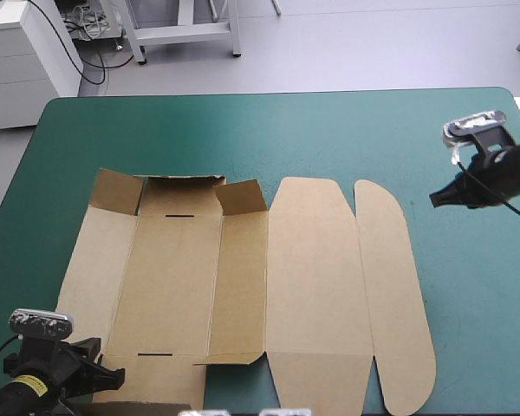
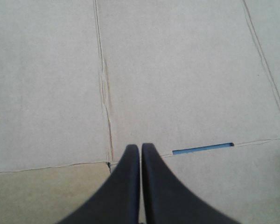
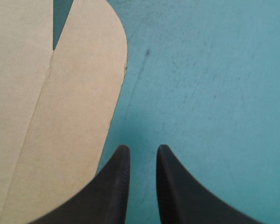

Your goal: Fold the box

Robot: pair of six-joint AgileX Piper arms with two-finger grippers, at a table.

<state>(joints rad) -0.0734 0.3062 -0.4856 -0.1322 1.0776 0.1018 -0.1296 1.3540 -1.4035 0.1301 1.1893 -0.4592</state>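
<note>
- Left arm's jaws, pressed together, over the near-left corner of the brown cut-board box [image 1: 243,286], mostly flat on the teal-green tabletop [image 1: 329,130].
- Right arm's jaws narrowly parted, near the right edge.

Your left gripper [image 2: 140,148] has two broad black fingers [image 2: 121,186], smooth and fin-curved, tapering from wide bases to rounded tips. Your right gripper [image 3: 143,150] has the same pair, with faint ridges along the inner edges. From above, your right arm [image 1: 511,169] is black; your left arm [image 1: 22,390] is black with a small yellow mark.
</note>
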